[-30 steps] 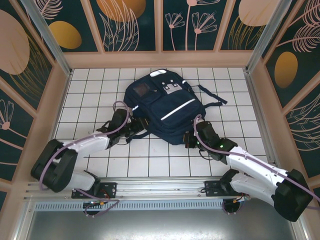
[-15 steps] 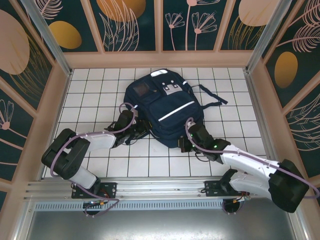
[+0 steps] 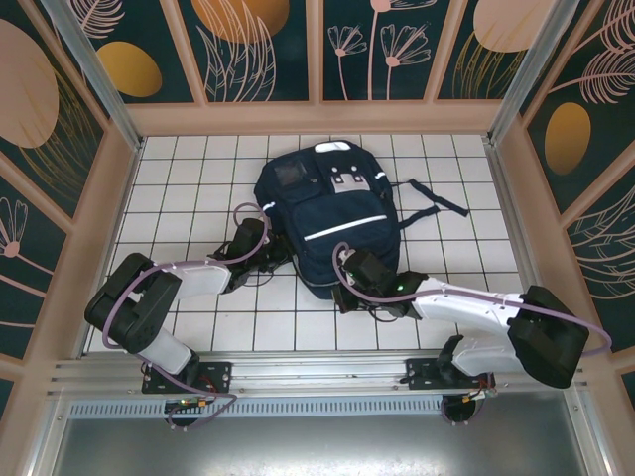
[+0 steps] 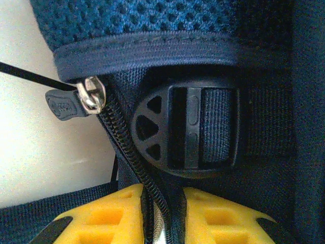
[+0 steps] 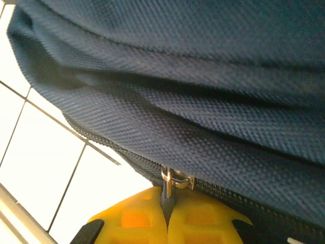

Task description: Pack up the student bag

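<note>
Holding bag [image 3: 332, 213] mid-table [image 3: 189, 198]: soft, limp, bulky, likely light, I judge, best gripped at hardware. Left hand [image 4: 161, 203] clamped on its zip seam [image 4: 127, 150]; right hand [image 5: 167, 206] pinching zip pull [image 5: 174, 180].

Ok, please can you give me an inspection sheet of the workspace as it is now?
Surface: white tiled table.
Job's things: navy student bag lies front up at centre, one strap trailing right.
Clutter: nothing seen.
Grippers: left gripper pinches the bag's zipper track beside a buckle; right gripper shut on a metal zipper pull.
Cables: purple cables run along both arms.
Surroundings: floral wall panels in wooden frames; metal rail by the arm bases.
</note>
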You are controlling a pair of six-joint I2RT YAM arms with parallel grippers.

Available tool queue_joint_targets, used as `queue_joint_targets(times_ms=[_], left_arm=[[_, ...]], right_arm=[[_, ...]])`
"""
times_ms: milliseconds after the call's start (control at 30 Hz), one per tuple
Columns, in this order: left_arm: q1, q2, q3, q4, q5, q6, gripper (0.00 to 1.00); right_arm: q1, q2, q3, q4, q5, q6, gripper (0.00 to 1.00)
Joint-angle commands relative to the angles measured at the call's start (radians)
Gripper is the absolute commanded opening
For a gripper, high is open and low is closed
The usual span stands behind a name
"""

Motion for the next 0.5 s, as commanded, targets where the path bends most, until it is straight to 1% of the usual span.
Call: queue_joint_targets(times_ms=[0,133,200,267,367,400,467], left_arm=[[-0.034,-0.003,0.0,0.063,0.084,-0.01,0.25],[-0.035,-0.011,-0.006,0.048,0.071,-0.004,0.24],[-0.034,-0.013,-0.01,0.044,0.068,-0.002,0.24],[-0.034,-0.016,-0.01,0.038,0.063,-0.001,0.24],[-0.034,-0.026,-0.002,0.019,0.063,0.01,0.24],[-0.034,-0.034,0.001,0.002,0.063,0.02,0.25],[-0.033,-0.078,0.005,-0.059,0.052,0.049,0.31]], right_arm=[[0.033,0.001,0.071,0.028,-0.106,-0.057,0.0],[0.033,-0.049,0.086,-0.044,-0.106,-0.076,0.0],[0.033,-0.067,0.088,-0.068,-0.131,-0.082,0.0],[0.033,-0.065,0.101,-0.104,-0.167,-0.091,0.03],[0.034,-0.049,0.117,-0.141,-0.194,-0.1,0.04],[0.034,-0.048,0.114,-0.137,-0.189,-0.094,0.04],[0.03,-0.045,0.105,-0.111,-0.186,-0.071,0.05]])
